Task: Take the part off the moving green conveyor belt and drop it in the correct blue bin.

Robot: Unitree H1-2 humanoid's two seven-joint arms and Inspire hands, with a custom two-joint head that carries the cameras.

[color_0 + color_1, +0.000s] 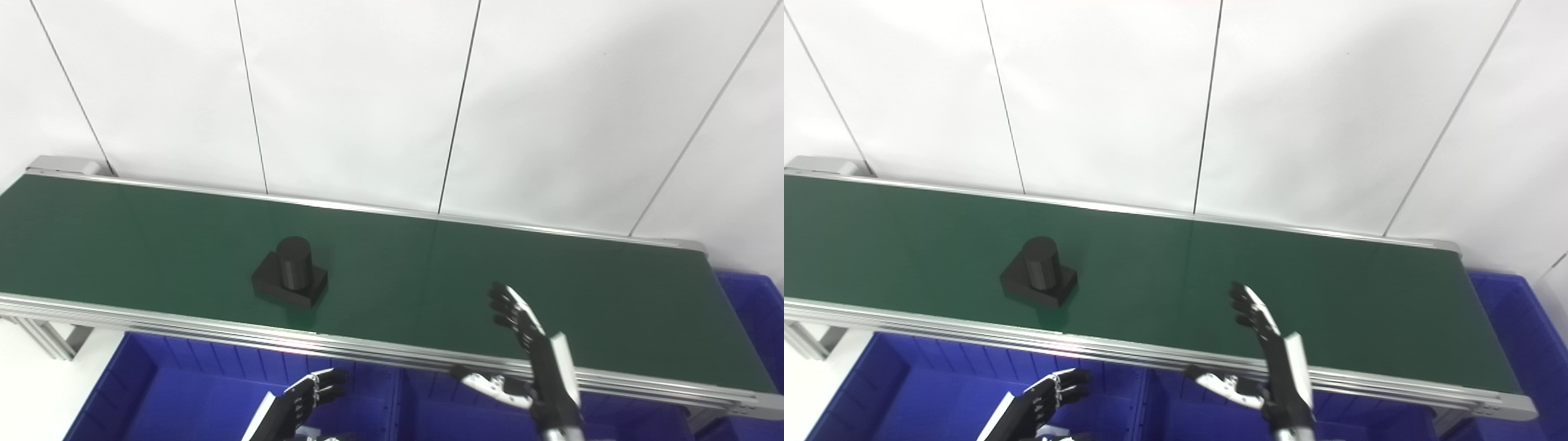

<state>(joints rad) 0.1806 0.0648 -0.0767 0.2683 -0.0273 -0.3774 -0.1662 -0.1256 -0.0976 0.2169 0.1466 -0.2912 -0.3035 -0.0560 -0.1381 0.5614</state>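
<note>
A black part, a short cylinder standing on a square base, rests on the green conveyor belt left of centre, near the front rail. My right hand is raised over the belt's front edge, well to the right of the part, open with fingers pointing up and thumb stretched left. My left hand hangs low over the blue bin in front of the belt, fingers loosely curled and holding nothing.
A second blue bin sits beside the first under the belt's front rail, and another blue bin stands past the belt's right end. A white panelled wall runs behind the belt. Aluminium frame legs show at the left.
</note>
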